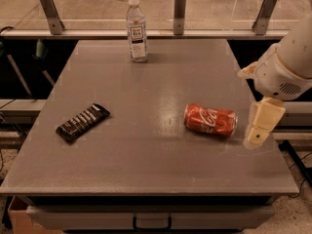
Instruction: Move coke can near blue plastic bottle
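The coke can (210,120) lies on its side on the grey table (146,169), right of the middle, red with white script. The blue plastic bottle (137,29) stands upright at the table's far edge, clear with a white cap and a white-and-dark label. My gripper (259,129) hangs from the white arm (287,62) at the table's right edge, just right of the can and apart from it. It holds nothing that I can see.
A flat black snack wrapper (82,122) lies at the left of the table. A glass rail with metal posts (180,11) runs behind the far edge. A drawer handle (152,223) shows below the front edge.
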Controlling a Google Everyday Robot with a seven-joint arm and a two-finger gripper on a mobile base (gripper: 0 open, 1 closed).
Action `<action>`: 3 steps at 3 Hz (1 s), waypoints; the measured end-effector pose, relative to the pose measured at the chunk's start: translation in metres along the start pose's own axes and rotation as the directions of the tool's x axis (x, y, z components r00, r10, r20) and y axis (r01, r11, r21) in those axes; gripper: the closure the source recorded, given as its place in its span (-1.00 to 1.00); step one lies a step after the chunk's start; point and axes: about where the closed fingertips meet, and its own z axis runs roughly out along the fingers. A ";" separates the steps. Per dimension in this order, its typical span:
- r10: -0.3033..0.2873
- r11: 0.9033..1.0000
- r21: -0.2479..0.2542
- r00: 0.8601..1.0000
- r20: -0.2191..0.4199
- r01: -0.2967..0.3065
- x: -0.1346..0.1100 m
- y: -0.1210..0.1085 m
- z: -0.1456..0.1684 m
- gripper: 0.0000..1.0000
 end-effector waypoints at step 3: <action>0.007 0.996 -0.088 0.999 0.038 -0.004 -0.012 0.001 0.063 -0.63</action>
